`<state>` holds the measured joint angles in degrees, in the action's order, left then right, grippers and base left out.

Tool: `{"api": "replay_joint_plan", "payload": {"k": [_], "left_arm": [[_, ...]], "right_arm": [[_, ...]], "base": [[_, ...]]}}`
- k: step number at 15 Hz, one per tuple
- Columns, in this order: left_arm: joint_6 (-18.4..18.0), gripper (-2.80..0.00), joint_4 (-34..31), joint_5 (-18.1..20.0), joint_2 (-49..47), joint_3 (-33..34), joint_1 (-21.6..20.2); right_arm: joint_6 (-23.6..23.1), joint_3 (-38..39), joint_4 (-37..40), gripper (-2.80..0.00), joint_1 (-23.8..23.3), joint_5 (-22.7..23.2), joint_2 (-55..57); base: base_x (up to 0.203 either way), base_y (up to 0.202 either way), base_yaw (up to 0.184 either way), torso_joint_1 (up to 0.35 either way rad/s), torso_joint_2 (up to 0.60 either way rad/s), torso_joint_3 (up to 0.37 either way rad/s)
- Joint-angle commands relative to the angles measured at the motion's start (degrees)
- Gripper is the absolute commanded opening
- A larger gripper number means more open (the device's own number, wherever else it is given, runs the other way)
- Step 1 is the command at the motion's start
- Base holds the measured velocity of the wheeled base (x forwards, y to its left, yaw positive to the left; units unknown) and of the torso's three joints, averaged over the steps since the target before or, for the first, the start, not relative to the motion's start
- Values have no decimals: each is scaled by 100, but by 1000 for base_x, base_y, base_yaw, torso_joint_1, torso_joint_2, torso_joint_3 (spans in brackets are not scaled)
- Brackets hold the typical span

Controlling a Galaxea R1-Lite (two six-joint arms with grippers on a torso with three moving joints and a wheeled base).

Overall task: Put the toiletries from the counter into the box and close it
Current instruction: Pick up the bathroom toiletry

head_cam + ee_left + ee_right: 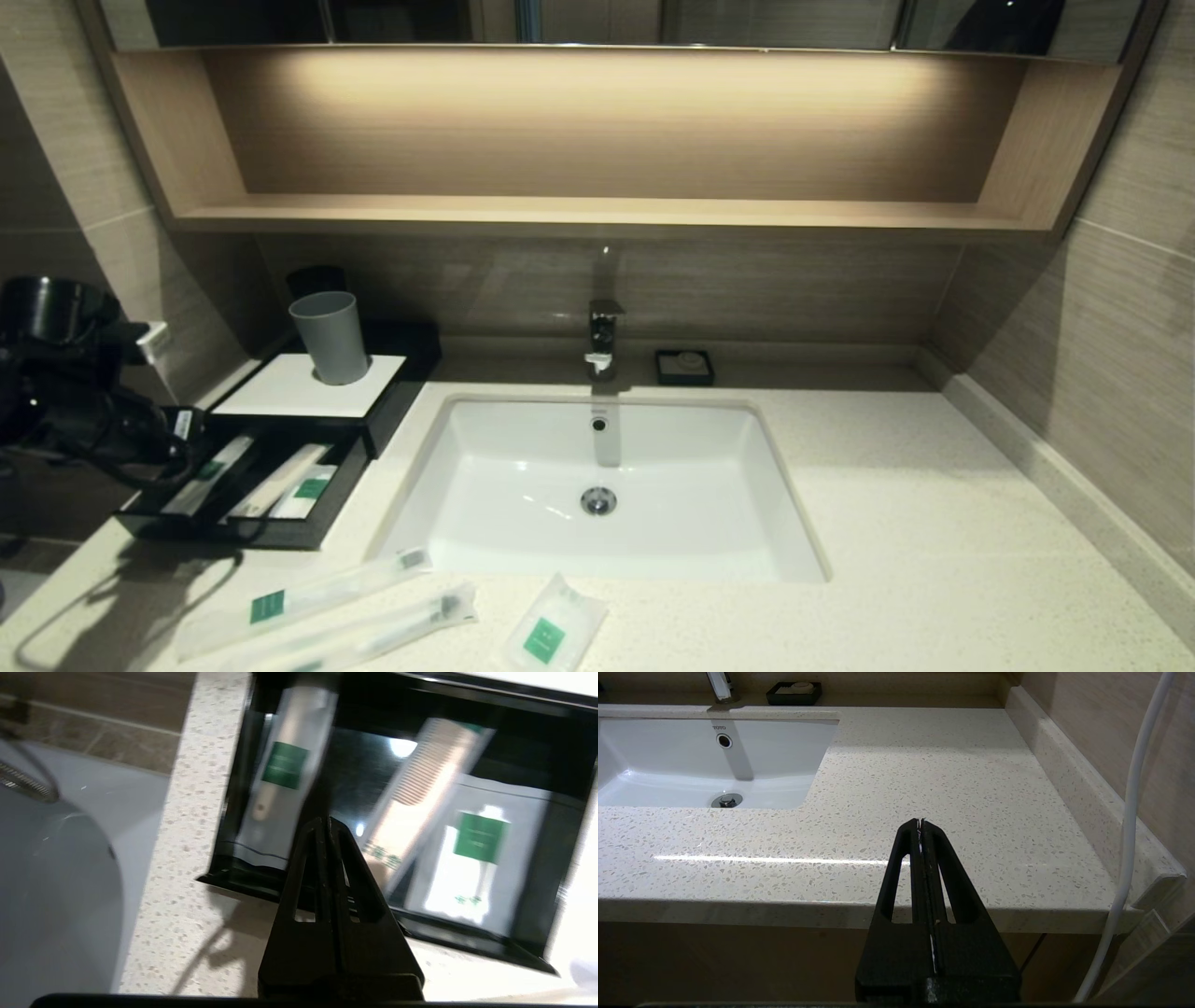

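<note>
- A low, flat black rectangular box with a white top panel [280, 387] sits at the counter's far left corner, beside the white rectangular sink [523, 485] set into the pale cream speckled stone counter [934, 523].
- The box's black front drawer [308, 534] is pulled out toward the counter's front edge and stands open.
- Inside the drawer lie three wrapped items: a long packet with a green label [285, 765] on the drawer's left side, a cream comb in a clear wrapper [420, 798] in the middle, and a white packet with a green label [481, 858] on its right. All lie lengthwise, front to back.
- A grey plastic cup [330, 337] stands upright on the box's white top.
- Still on the counter, along its front edge before the sink: two long clear-wrapped toothbrush packets [327, 590] [373, 635], side by side, long axes running left to right and rising slightly toward the sink, brush heads to the right.
- Just right of them lies a small white sachet with a green square label [551, 630], tilted.
- The left gripper [327, 821] hovers over the drawer's front wall, fingers pressed together, holding nothing.
- The right gripper [920, 823] is parked off the counter's front right edge, fingers together, empty.
- A small black soap dish [684, 366] sits at the counter's back edge, right of the tap [603, 338].
</note>
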<state>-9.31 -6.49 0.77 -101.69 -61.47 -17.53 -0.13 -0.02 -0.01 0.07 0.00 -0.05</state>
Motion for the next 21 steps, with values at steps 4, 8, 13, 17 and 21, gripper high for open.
{"api": "replay_joint_plan", "payload": {"k": [4, 8, 13, 17, 21], "left_arm": [[-90, -280, -327, 1063, 646, 134, 4], [-379, -280, -322, 1532, 921, 267, 58], [-1089, -280, -299, 2015, 1275, 213, 816], [-1646, -280, -760, 2150, 1477, 87, 1489], [-1957, -280, -1514, 2155, 1534, 17, 2181]], "right_arm": [[-4, 11, -7, -280, 1, 0, 5], [-4, 11, -8, -280, 1, 0, 5], [-4, 11, -8, -280, 1, 0, 5], [-4, 11, -3, -280, 1, 0, 1], [-4, 11, -2, -280, 1, 0, 5]], "base": [[0, 0, 0, 0, 0, 0], [0, 0, 0, 0, 0, 0], [0, 0, 0, 0, 0, 0], [0, 0, 0, 0, 0, 0], [0, 0, 0, 0, 0, 0]]}}
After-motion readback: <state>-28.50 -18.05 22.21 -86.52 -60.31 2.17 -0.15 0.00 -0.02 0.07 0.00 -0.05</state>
